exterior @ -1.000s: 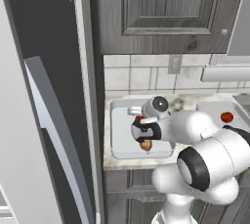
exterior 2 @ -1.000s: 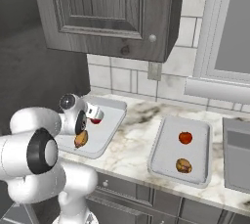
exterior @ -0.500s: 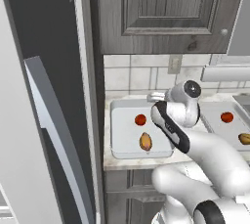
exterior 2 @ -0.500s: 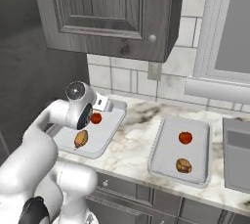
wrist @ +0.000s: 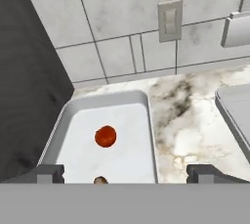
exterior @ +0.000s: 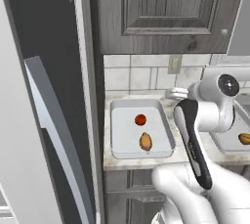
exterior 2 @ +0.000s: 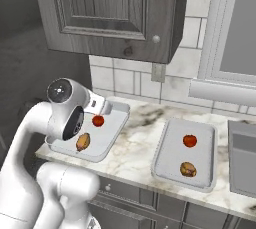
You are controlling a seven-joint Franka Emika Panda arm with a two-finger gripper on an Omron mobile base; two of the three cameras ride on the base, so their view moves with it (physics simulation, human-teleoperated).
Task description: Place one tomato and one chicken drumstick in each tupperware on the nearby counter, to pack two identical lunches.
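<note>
Your counter runs marble-white across mid frame, tiled wall and dark cabinet above. Left tupperware: tomato and drumstick, apart. Right tupperware, lower right of the right base view: second tomato, second drumstick. Gripper spread wide, seemingly empty, above the left tupperware.

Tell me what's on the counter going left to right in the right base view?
Left tupperware with a chicken drumstick then a tomato → bare marble counter → right tupperware holding a second drumstick and a second tomato → grey sink at the right edge.
</note>
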